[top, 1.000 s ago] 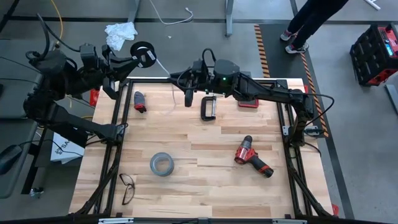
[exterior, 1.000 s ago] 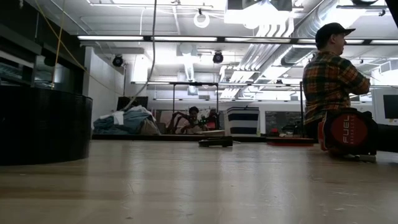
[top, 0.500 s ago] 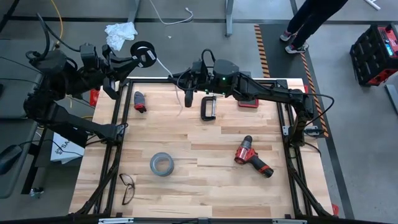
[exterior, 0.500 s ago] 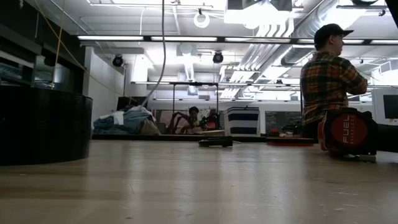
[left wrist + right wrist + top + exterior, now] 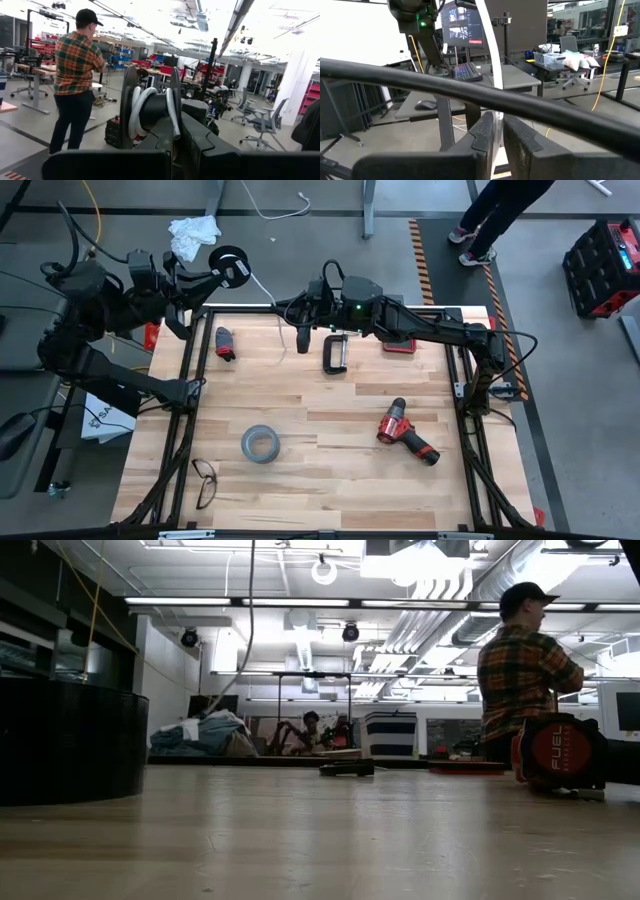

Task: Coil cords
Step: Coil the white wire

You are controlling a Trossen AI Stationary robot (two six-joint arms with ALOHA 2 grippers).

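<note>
Your right gripper (image 5: 303,338) has its fingers closed on the white cord (image 5: 490,55) near the worktop's (image 5: 330,430) far edge, so you can start feeding it for winding. Your left gripper (image 5: 212,277) stays clamped on the black spool (image 5: 229,266), held off the worktop's far-left corner with a few turns already on it. Against the earlier frame, the cord in the low view has swung slightly; the arms barely moved.

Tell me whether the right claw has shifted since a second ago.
No. In the high view the right claw sits just as far from the black clamp as before, pinching the white cord.
</note>
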